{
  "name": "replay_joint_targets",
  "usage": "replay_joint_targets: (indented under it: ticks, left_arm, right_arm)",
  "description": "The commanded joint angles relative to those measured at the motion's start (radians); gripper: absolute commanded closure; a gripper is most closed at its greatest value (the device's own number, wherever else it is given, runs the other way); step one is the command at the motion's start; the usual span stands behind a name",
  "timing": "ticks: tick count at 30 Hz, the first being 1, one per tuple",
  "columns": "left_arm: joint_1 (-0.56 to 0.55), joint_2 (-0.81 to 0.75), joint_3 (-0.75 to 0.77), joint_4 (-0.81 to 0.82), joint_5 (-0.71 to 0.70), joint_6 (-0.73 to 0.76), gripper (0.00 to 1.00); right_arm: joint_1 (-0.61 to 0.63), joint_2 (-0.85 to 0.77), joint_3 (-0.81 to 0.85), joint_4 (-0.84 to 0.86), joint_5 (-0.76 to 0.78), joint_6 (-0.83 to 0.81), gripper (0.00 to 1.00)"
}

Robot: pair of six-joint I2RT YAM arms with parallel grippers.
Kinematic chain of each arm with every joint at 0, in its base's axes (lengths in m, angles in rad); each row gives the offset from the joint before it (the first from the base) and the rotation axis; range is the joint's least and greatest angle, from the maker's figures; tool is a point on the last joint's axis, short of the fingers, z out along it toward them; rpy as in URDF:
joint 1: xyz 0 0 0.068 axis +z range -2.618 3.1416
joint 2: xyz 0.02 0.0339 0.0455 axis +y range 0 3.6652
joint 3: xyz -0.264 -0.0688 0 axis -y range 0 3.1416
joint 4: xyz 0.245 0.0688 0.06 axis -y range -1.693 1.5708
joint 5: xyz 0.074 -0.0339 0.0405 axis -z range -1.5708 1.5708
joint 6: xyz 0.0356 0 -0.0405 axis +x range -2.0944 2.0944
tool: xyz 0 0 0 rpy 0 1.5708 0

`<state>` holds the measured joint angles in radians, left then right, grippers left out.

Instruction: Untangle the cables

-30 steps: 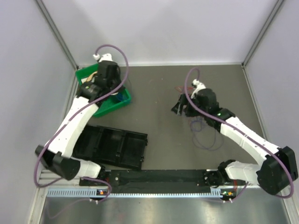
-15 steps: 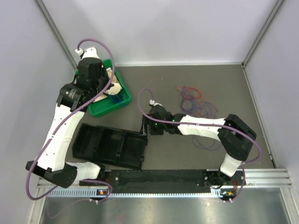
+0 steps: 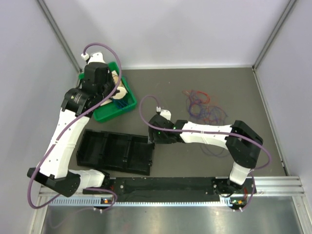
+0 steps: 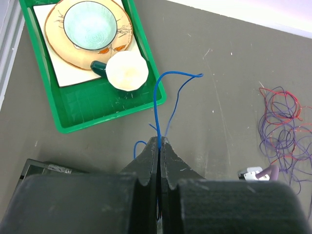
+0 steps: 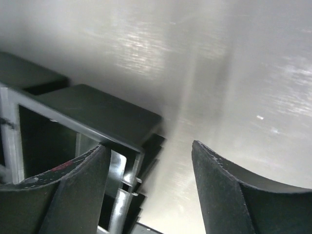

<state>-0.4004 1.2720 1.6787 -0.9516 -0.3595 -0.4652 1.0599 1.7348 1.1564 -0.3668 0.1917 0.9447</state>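
Observation:
A tangle of thin red, blue and purple cables (image 3: 202,105) lies on the dark table at the back right. It also shows in the left wrist view (image 4: 282,122). My left gripper (image 4: 160,140) is shut on a thin blue cable (image 4: 157,105), which rises from the fingertips and curls right. In the top view this gripper (image 3: 116,95) hangs over the green bin, apart from the tangle. My right gripper (image 3: 150,137) is open and empty, low at the right end of the black tray (image 3: 117,153). Its wrist view (image 5: 151,151) shows the tray's corner (image 5: 97,112) between the fingers.
A green bin (image 3: 108,115) at the back left holds a plate with a bowl (image 4: 90,24) and a cup (image 4: 126,70). Its rim (image 4: 97,114) is just beyond my left fingertips. Purple loops (image 3: 214,146) lie by the right forearm. Grey walls close in three sides.
My right arm has swung left from the tangle to the black tray's right end. My left arm has pulled back and up over the green bin, still holding the blue cable.

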Motion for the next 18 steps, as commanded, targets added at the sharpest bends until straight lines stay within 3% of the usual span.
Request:
replay_joint_targets:
  ticks: [1,5,11,18]
  left_arm:
    - [0.006,-0.011,-0.002,0.037,-0.036,0.02,1.0]
    - [0.008,0.0,0.016,0.053,-0.061,0.022,1.0]
    - [0.011,0.006,0.027,0.068,-0.045,0.026,1.0]
    - [0.011,0.001,0.009,0.074,-0.026,0.026,1.0]
  right_arm:
    - [0.052,0.005,0.089,-0.121,0.12,0.037,0.35]
    - [0.083,0.052,0.146,-0.175,0.14,0.058,0.41]
    - [0.092,0.068,0.17,-0.185,0.158,0.066,0.6]
    - [0.092,0.138,0.276,-0.224,0.242,0.006,0.71]
